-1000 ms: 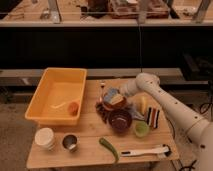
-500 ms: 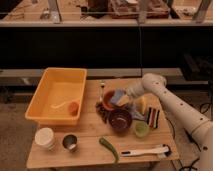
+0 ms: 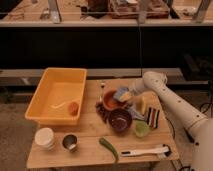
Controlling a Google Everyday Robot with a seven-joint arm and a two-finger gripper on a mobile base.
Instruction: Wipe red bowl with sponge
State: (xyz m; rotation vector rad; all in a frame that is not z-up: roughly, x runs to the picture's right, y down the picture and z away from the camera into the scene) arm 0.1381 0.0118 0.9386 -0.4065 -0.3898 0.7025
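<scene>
The red bowl (image 3: pixel 110 101) sits near the middle of the wooden table, with its terracotta inside showing. The sponge (image 3: pixel 121 94), blue and yellow, lies over the bowl's right rim and inside. My gripper (image 3: pixel 126 94) reaches in from the right on the white arm and is shut on the sponge, pressing it against the bowl. The arm hides the bowl's far right edge.
A dark maroon bowl (image 3: pixel 120 120) stands just in front of the red bowl, with a light green bowl (image 3: pixel 141 129) to its right. A pale yellow piece (image 3: pixel 141 105) and a striped cloth (image 3: pixel 153 116) lie to the right. A yellow bin (image 3: pixel 56 92) is on the left. A white cup (image 3: pixel 45 137), a metal cup (image 3: pixel 69 142), a green pepper (image 3: pixel 109 147) and a white brush (image 3: pixel 145 150) lie along the front.
The gripper and the sponge have shifted slightly to the right across the red bowl. The bowl and the other objects have stayed in place.
</scene>
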